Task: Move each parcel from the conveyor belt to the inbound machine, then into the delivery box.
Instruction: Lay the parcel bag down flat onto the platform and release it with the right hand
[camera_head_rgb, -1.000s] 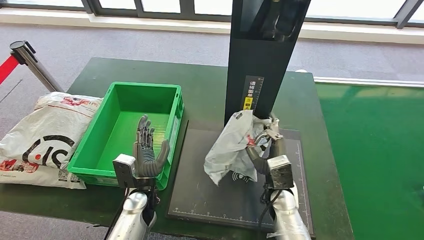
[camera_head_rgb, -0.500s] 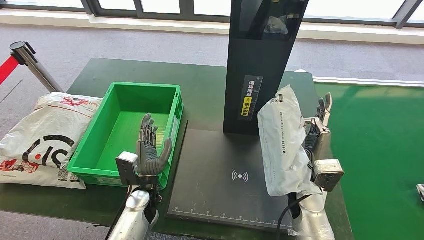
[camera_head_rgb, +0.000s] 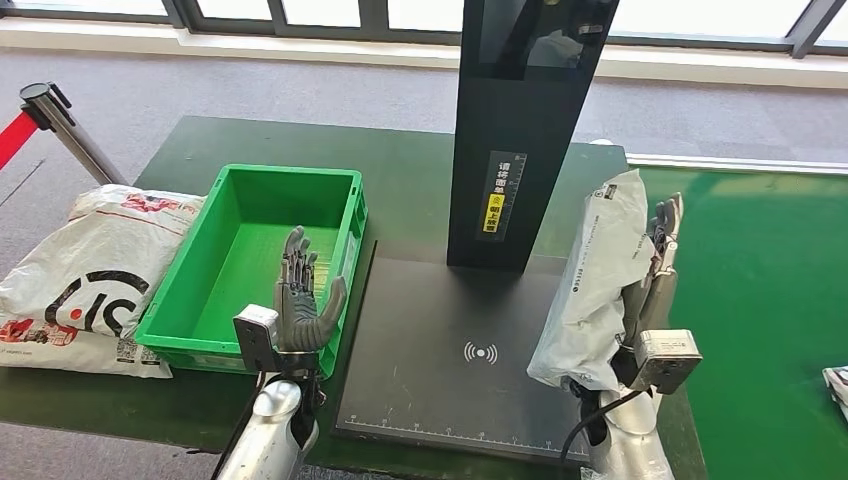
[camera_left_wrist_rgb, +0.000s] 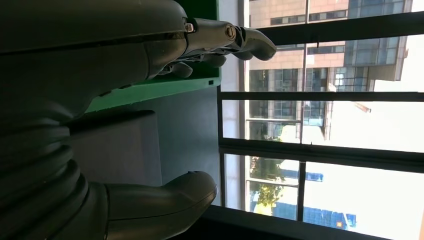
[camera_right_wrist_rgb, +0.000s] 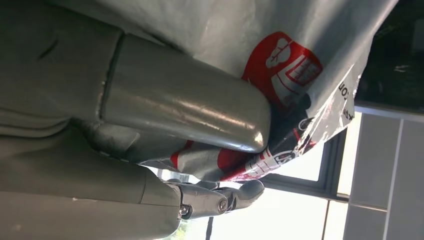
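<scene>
Parcel held upright at the machine's right edge

We log a white plastic parcel (camera_head_rgb: 598, 285) pinched between thumb and fingers of our right hand (camera_head_rgb: 652, 262), raised on end over the right edge of the black inbound machine (camera_head_rgb: 455, 370), beside its dark column (camera_head_rgb: 522, 130). Our left hand (camera_head_rgb: 300, 305) holds nothing, fingers straight and apart, above the near rim of the green delivery box (camera_head_rgb: 345, 235). We note two more printed parcels (camera_head_rgb: 85, 275) lying left of that box on the dark green table (camera_head_rgb: 410, 170).

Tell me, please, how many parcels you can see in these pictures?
3 whole: one parcel held upright by the right hand at the scanner plate's right edge, two large stacked parcels lying left of the green box. A white scrap at the far right may be another.
</scene>
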